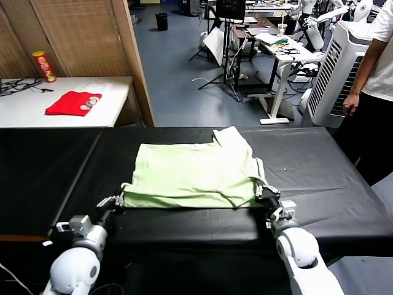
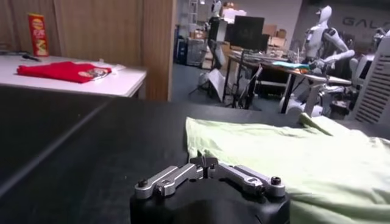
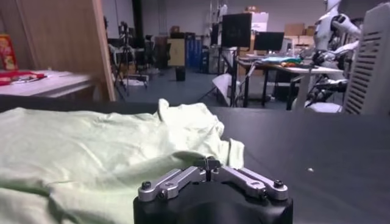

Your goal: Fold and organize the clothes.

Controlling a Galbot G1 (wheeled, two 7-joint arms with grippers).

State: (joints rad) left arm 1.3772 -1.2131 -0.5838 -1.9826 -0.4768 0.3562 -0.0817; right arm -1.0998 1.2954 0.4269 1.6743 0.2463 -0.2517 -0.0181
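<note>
grippers [image 1: 120,200] [image 1: 265,192] at shirt [image 1: 190,173] near corners

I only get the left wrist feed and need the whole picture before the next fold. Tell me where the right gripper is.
Observer: The right gripper sits at the shirt's near right corner, shut on the fabric.
Operator: Confirm the left side matches.
Observer: The left gripper pinches the near left corner, shut.
Operator: Report the shirt's shape.
Observer: Roughly rectangular, with one sleeve sticking out at the far right.
</note>
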